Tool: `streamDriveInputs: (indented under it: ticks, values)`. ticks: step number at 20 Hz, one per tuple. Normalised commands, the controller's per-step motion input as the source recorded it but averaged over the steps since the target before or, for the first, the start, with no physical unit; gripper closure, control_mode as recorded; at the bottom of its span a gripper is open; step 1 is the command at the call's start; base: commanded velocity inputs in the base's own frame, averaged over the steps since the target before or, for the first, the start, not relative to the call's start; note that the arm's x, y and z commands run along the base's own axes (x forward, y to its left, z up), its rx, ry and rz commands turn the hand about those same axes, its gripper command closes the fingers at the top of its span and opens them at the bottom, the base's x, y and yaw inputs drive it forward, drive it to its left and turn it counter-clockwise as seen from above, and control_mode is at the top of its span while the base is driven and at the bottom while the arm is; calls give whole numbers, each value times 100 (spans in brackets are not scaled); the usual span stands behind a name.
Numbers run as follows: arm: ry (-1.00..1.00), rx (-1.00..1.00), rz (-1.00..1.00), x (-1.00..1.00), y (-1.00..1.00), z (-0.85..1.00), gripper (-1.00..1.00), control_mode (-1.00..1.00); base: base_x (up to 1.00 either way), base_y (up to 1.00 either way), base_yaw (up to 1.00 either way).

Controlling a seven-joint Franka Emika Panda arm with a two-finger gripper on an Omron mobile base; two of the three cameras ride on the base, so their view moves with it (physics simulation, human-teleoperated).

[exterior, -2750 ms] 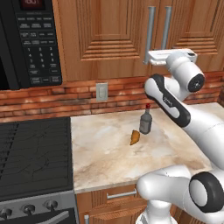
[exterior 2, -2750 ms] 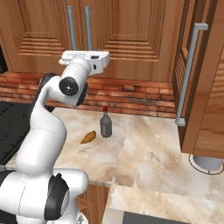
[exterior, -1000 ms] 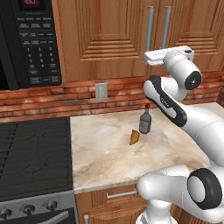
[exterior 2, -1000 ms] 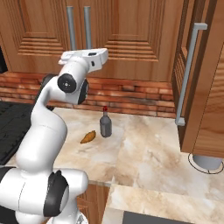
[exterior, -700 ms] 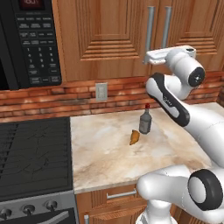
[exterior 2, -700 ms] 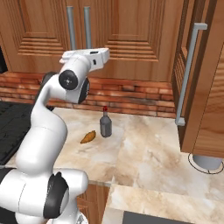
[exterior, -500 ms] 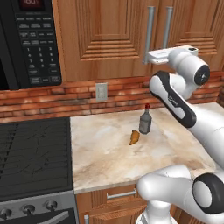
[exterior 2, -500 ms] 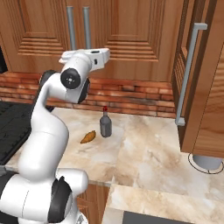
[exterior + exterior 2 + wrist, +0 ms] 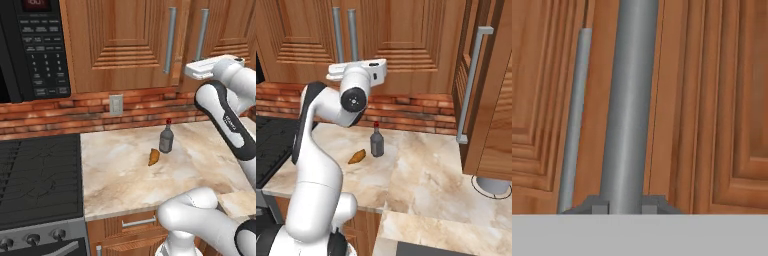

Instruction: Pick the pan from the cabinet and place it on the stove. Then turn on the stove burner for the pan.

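Pan: out of my sight. My guess is that it sits inside the cabinet [image 9: 130, 45], behind a door that has begun to open.
Gripper: the gripper [image 9: 624, 207] is up against the cabinet front, jaws narrow, with a dark fingertip [image 9: 599, 207] on each side of one silver bar handle [image 9: 629, 100].
Grip: the tips hug the bar closely, but I can't tell whether they are truly pinching it or have gone slack.
Second handle: the neighbouring door's bar [image 9: 574, 120] stands just beside the one being worked on, untouched.
Just changed: the hand has pulled back a little from the cabinet front over the last second. The door being worked on no longer lies as flush as it did before.
Meaning: the hand has moved and the door with it. To me the pull has taken hold, but the first step, opening the cabinet, isn't done.
Stove: the stove [image 9: 35, 175] sits below the cabinet and well off to the microwave side, its grates bare and waiting.
Next call: I'd want a firm hold on that bar, then a further swing outward from the cabinet face. A loose hold would likely slip off the smooth metal.
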Motion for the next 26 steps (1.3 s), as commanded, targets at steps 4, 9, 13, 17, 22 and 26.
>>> streamDriveInputs:
  ticks: [4, 9, 13, 17, 22, 26]
  values:
    - [0, 0, 10, -61, -59, -3, 100, -100, 0, 0, 0]
    - [0, 0, 8, -45, -61, -1, 100, -100, 0, 0, 0]
    - [0, -1, 6, -19, -26, -11, 100, -100, 0, 0, 0]
    - [0, 0, 1, -19, -9, -10, 100, -100, 0, 0, 0]
    - [0, 0, 0, -28, -43, -6, -100, -100, 0, 0, 0]
    - [-1, 0, 0, -43, -27, 0, -100, -100, 0, 0, 0]
